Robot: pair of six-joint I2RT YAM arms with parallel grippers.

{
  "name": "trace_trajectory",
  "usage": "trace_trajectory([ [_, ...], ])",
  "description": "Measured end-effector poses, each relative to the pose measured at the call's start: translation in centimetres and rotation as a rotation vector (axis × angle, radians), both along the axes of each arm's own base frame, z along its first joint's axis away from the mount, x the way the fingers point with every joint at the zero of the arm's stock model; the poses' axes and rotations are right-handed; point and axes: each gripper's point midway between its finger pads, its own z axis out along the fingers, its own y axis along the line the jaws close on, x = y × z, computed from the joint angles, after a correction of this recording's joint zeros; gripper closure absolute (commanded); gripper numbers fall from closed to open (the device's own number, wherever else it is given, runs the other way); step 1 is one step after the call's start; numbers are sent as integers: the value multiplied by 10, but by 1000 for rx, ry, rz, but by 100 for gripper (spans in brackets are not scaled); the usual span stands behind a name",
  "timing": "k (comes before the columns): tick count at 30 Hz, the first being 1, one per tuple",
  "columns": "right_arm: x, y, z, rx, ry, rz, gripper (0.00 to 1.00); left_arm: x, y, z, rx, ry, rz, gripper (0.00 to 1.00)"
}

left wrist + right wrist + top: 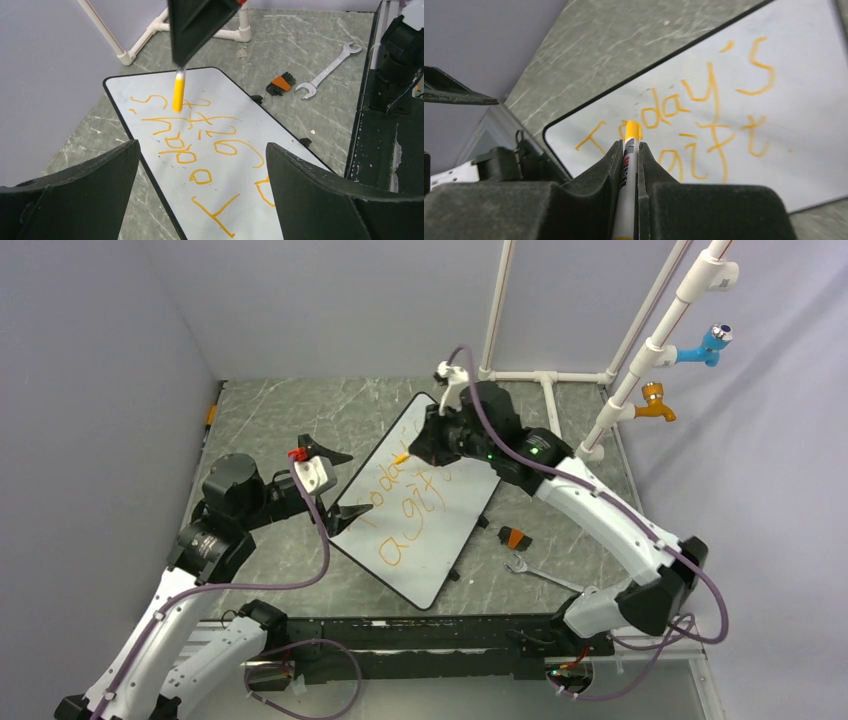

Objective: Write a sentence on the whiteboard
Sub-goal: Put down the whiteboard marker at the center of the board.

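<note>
Grey marbled tabletop (290, 410) filled the overhead view. On it the large white rectangular whiteboard with a thin black rim (440, 560) lay skewed, bearing the orange handwritten sentence (412, 508) "Today's a gift" in two lines. We saw the right gripper (410, 456) over the board's far half and the left gripper (355, 483) just beside its left edge.

From the left wrist, we found that gripper's fingers (80, 200) spread wide with nothing between them. Nothing pinned the board, so we judged that another stroke could push it askew.

From the right wrist, we saw the jaws clamped on the orange-tipped white marker (630, 150), its tip over the letters. We could not tell whether it touched them. A low sweep, we judged, could smear the ink.
</note>
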Motion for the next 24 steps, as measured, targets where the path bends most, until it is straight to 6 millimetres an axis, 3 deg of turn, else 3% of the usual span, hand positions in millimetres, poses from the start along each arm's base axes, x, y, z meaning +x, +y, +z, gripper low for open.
trace_trajectory([
  [4, 6, -35, 15, -36, -68, -108, 100, 7, 1, -1, -1, 10, 30, 1],
  [8, 6, -66, 7, -115, -81, -199, 100, 22, 5, -3, -17, 42, 105, 1],
  [13, 0, -97, -30, -248, -31, -272, 100, 49, 14, -13, -29, 138, 240, 1],
  [17, -18, -119, -69, -351, 39, -279, 100, 74, 26, -18, -25, 216, 372, 1],
  [24, -47, -143, -123, -434, 160, -290, 100, 88, 49, -21, -36, 244, 503, 1],
])
